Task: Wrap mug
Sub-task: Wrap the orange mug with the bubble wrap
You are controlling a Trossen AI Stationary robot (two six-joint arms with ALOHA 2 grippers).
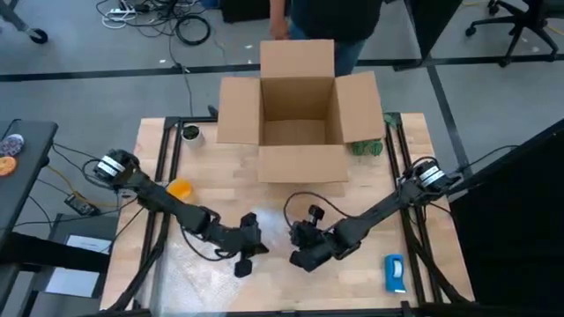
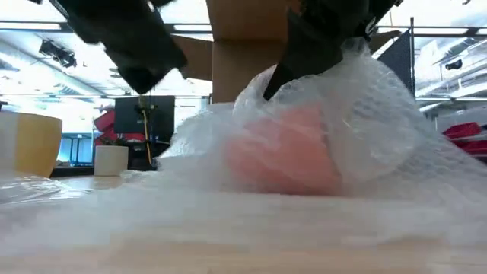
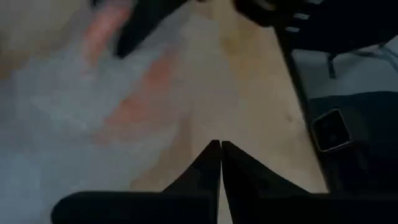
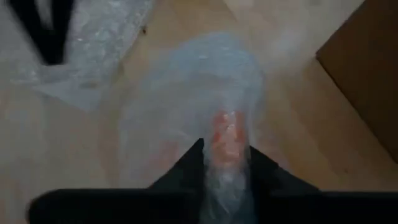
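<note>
Wooden slatted table (image 1: 229,180): carries all items below.

Open brown cardboard box (image 1: 298,114): far centre, flaps spread, apparently not yet in use.

Sheet of clear bubble wrap (image 2: 251,198): spread over the near centre of the table, bunched into a mound around the task object.

Left gripper (image 1: 248,249): near centre-left, over the sheet's left part; fingers pressed together on nothing, as the left wrist view shows.

Right gripper (image 4: 226,163): near centre, clamped on a fold of wrap with orange showing through.

Small rounded orange mug (image 2: 283,151): under the wrap mound, near centre, largely covered.

Flat blue-and-white object (image 1: 394,272): near right, well apart.

Step, judged: wrapping underway, mug mostly enclosed. Next move likely calls for drawing the held fold over and tucking loose film, while the left gripper steadies the bundle.
</note>
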